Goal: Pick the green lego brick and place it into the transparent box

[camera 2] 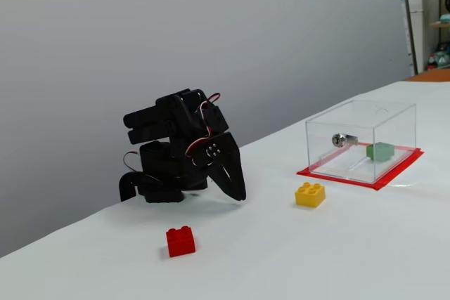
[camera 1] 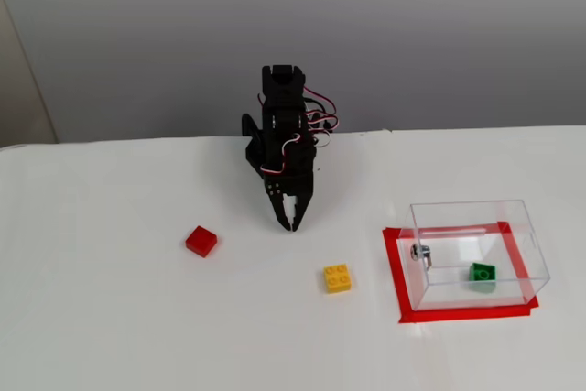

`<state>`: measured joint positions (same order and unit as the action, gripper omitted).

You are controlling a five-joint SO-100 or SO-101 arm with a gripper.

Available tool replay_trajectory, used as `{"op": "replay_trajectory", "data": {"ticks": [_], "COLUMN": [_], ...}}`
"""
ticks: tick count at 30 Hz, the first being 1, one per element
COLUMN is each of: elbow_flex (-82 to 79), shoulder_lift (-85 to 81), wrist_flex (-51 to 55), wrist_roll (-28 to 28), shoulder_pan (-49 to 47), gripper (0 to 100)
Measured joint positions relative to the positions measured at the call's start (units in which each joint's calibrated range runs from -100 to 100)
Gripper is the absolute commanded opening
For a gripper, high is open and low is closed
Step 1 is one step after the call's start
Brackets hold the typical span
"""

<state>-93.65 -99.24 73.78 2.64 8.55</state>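
Over on the left in a fixed view, the red brick (camera 1: 201, 241) is sitting alone on the white table (camera 1: 110, 318). Next, the gripper (camera 1: 290, 223) is pointing down, fingers nearly together, gripping nothing. The yellow brick (camera 1: 337, 278) is lying ahead of it. Far right, the green lego brick (camera 1: 482, 273) is resting inside the transparent box (camera 1: 522, 226), red tape (camera 1: 394, 272) framing it.

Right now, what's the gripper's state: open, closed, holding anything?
Gripper: closed and empty, pointing down above the table, clear of all the bricks. The green lego brick lies inside the transparent box.
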Motion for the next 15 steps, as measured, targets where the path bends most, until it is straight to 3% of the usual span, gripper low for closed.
{"op": "replay_trajectory", "data": {"ticks": [15], "elbow_flex": [0.2], "shoulder_lift": [0.0], "wrist_flex": [0.8], "wrist_roll": [0.0], "shoulder_pan": [0.0], "gripper": [2]}}
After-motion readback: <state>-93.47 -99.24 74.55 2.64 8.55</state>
